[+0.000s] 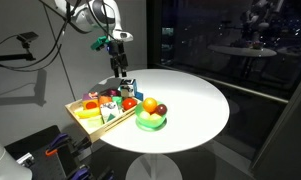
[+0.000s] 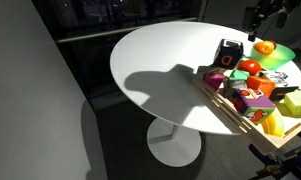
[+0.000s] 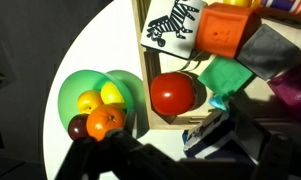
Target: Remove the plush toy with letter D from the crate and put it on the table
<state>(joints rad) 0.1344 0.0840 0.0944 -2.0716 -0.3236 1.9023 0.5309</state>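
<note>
The plush cube with the letter D (image 2: 227, 55) is black with a red D on one face. It stands on the white table beside the corner of the wooden crate (image 2: 230, 112), outside it. It also shows in an exterior view (image 1: 127, 88) and, blue, white and black, in the wrist view (image 3: 203, 131). My gripper (image 1: 118, 67) hangs above the cube and apart from it, as an exterior view (image 2: 258, 21) also shows. In the wrist view its dark fingers (image 3: 185, 152) are spread wide on either side of the cube, open and empty.
The crate (image 1: 83, 119) holds several toys: a red tomato (image 3: 175, 93), a zebra block (image 3: 170, 25), an orange block (image 3: 222, 28) and a green block (image 3: 230, 75). A green bowl of fruit (image 3: 72, 90) stands beside the crate (image 1: 150, 123). The round table (image 1: 190, 100) has edges all round.
</note>
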